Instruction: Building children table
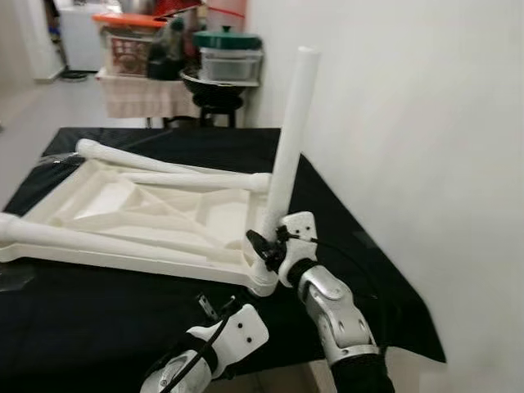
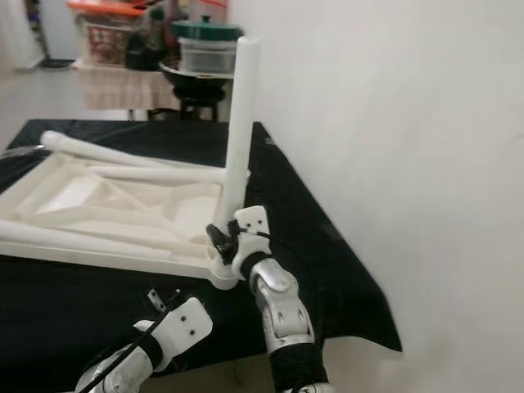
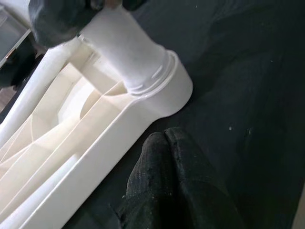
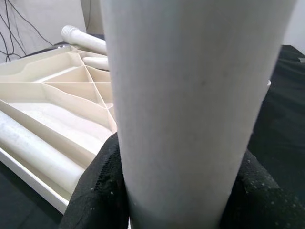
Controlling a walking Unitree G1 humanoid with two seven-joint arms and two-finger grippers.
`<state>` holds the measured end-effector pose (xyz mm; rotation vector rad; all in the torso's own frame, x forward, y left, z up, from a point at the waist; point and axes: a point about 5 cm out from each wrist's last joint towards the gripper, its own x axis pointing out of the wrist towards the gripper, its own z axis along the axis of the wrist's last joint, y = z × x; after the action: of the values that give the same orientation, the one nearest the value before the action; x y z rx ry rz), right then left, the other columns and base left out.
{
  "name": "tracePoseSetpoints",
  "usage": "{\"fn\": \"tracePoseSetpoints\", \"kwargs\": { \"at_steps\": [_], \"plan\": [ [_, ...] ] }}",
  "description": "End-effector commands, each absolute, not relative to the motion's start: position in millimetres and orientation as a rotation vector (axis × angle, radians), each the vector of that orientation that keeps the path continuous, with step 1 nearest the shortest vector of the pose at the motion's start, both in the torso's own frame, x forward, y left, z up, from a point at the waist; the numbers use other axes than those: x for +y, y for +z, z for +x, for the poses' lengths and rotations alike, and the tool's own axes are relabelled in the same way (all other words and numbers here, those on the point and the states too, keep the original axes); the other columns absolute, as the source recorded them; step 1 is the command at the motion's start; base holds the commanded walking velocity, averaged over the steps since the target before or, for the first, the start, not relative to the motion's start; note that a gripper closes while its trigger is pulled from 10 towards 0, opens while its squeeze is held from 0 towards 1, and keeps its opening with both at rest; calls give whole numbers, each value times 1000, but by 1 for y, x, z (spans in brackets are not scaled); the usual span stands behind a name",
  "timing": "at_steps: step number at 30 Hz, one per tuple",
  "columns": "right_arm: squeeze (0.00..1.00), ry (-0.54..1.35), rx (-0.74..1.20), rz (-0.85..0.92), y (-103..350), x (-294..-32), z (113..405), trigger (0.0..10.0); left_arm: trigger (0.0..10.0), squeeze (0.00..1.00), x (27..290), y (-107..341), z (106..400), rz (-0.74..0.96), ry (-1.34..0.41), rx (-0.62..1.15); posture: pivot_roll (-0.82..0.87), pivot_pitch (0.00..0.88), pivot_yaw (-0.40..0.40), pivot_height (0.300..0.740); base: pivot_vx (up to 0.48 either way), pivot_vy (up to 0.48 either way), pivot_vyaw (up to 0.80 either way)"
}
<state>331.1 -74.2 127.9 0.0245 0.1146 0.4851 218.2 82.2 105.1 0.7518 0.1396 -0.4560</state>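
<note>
A cream children's table top [image 1: 106, 201] lies upside down on a black cloth [image 1: 98, 319]. One white leg [image 1: 291, 139] stands upright in the near right corner socket [image 3: 167, 95]. My right gripper [image 1: 266, 246] is shut on this leg just above the socket; its black fingers [image 4: 100, 191] wrap both sides of the leg [image 4: 190, 95]. My left gripper [image 3: 164, 138] hovers low over the cloth beside that corner, shut with nothing in it. Three loose legs [image 1: 164, 166] lie across the table top's ribbed underside.
A white wall [image 1: 409, 123] rises close on the right, past the cloth's right edge. At the back stands a low stand [image 1: 221, 57] with boxes and a green-lidded pot. Bare floor [image 1: 33, 115] lies to the far left.
</note>
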Motion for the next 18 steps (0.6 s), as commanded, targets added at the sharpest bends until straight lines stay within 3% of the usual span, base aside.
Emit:
{"fn": "tracePoseSetpoints", "kwargs": {
  "at_steps": [1, 2, 3, 7, 9, 12, 16, 18],
  "plan": [
    [0, 433, 214, 5, 111, -81, 330, 10000, 10000, 0, 81, 103, 218, 757, -458, 154, 85, 0, -126, 740, 0, 0, 0],
    [0, 433, 214, 5, 111, -81, 330, 10000, 10000, 0, 81, 103, 218, 757, -458, 154, 85, 0, -126, 740, 0, 0, 0],
    [1000, 453, 200, 4, 117, -82, 334, 10000, 10000, 0, 81, 102, 219, 756, -458, 155, 80, 0, -122, 740, 0, 0, 0],
    [1000, 575, 146, 17, 137, -82, 341, 10000, 10000, 0, 81, 102, 219, 757, -459, 157, 77, 0, -121, 740, 0, 0, 0],
    [0, 777, 102, 22, 149, -82, 346, 10000, 10000, 0, 80, 101, 221, 757, -459, 159, 87, 0, -128, 740, 0, 0, 0],
    [0, 887, 89, 29, 154, -83, 347, 10000, 10000, 0, 80, 101, 222, 756, -458, 160, 87, 0, -128, 740, 0, 0, 0],
    [0, 1274, 105, -54, 163, -91, 343, 10000, 10000, 0, 79, 100, 223, 757, -458, 161, 98, 0, -127, 740, 0, 0, 0],
    [0, 1312, 125, -69, 163, -93, 343, 10000, 10000, 0, 79, 100, 224, 756, -458, 161, 98, 0, -127, 740, 0, 0, 0]
  ]
}}
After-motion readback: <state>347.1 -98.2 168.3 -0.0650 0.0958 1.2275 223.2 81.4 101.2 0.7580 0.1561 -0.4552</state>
